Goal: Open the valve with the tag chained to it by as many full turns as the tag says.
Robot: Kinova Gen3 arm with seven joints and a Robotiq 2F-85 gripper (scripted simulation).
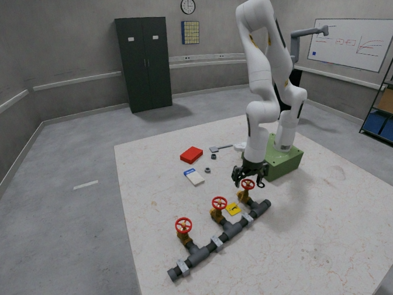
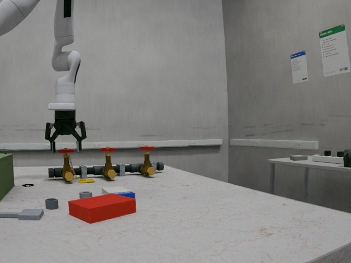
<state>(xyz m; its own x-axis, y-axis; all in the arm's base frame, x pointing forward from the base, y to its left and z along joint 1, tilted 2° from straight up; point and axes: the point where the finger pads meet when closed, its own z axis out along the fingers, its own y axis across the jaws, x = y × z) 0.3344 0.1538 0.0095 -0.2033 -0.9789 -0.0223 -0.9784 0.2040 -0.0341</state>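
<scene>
A grey pipe manifold [image 1: 221,236] lies on the marble table with three brass valves, each with a red handwheel. A yellow tag [image 1: 233,208] marked "1" lies on the table, chained to the valve nearest the robot base, whose handwheel [image 1: 247,184] also shows in the exterior view [image 2: 65,151]. The middle handwheel [image 1: 219,204] and the far handwheel [image 1: 181,224] stand apart from the arm. My gripper [image 1: 249,181] points straight down, open, its fingertips straddling the tagged handwheel at rim height [image 2: 65,148]. Nothing is held.
The green robot base [image 1: 279,155] stands just behind the tagged valve. A red block [image 1: 191,154], a white-and-blue box [image 1: 193,176], two small grey rings [image 1: 207,170] and a grey paddle-shaped tool [image 1: 219,147] lie on the table behind the manifold.
</scene>
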